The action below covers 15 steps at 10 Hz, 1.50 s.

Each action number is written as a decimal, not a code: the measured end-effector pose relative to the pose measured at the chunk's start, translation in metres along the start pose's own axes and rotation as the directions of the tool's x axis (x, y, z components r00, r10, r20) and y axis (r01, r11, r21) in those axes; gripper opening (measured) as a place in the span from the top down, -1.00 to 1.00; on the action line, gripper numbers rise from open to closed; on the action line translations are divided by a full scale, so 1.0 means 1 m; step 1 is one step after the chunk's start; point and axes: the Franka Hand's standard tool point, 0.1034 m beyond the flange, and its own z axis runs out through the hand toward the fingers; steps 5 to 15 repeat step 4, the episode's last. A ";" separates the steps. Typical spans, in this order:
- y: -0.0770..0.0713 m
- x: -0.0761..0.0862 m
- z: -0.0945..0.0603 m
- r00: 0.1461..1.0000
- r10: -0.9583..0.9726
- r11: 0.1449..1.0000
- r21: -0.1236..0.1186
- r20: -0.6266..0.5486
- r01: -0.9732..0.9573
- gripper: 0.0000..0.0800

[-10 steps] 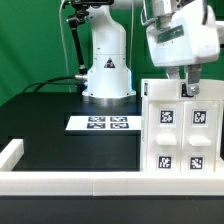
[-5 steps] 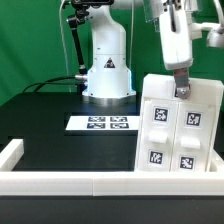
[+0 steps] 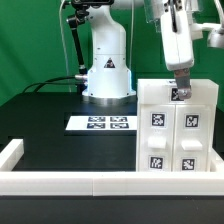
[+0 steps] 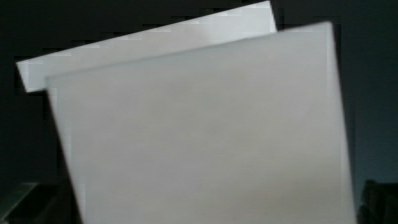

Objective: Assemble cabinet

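The white cabinet (image 3: 175,128) stands upright on the black table at the exterior view's right, its two front panels with small square tags facing the camera. My gripper (image 3: 180,93) comes down from above onto the cabinet's top edge and is open around it. In the wrist view the cabinet's plain white wall (image 4: 196,130) fills nearly the whole picture. The gripper (image 4: 199,216) straddles it, with only dark finger edges showing at the two lower corners.
The marker board (image 3: 103,123) lies flat in the middle of the table. The white robot base (image 3: 107,75) stands behind it. A white rail (image 3: 60,181) runs along the table's front edge and a short piece (image 3: 10,152) at the left.
The wrist has turned and the cabinet has shifted slightly left. Half a second ago the cabinet leaned over; now it stands straight, with the gripper still at its top edge.
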 end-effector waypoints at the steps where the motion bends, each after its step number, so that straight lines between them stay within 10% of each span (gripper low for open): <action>1: 0.000 0.000 0.000 1.000 -0.005 1.000 0.000 0.000 0.005 -1.00; 15: 0.000 -0.001 0.000 1.000 -0.013 1.000 0.000 0.000 0.013 -0.99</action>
